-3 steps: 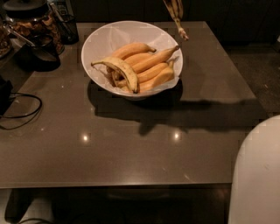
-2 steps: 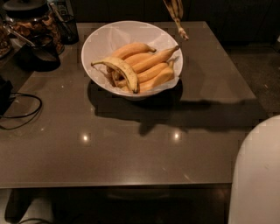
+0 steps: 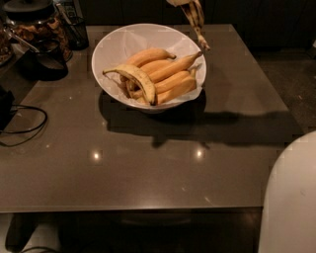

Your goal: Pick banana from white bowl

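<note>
The white bowl [image 3: 114,41] stands on the far middle of the dark table [image 3: 148,173]. The banana [image 3: 139,79], strongly curved with dark tips, lies arched across the front left of the bowl, on top of several smoother orange-yellow bananas [image 3: 170,81]. A paler spotted banana [image 3: 194,15] with a long pointed stem hangs from the top edge of the view, above the bowl's far right rim. The gripper is out of view above the top edge. Its arm casts a long shadow on the table to the right of the bowl.
A jar with a dark lid [image 3: 37,24] and a dark cup [image 3: 76,32] stand at the far left. A black cable [image 3: 24,126] loops at the left edge. A white rounded robot part [image 3: 291,197] fills the lower right corner.
</note>
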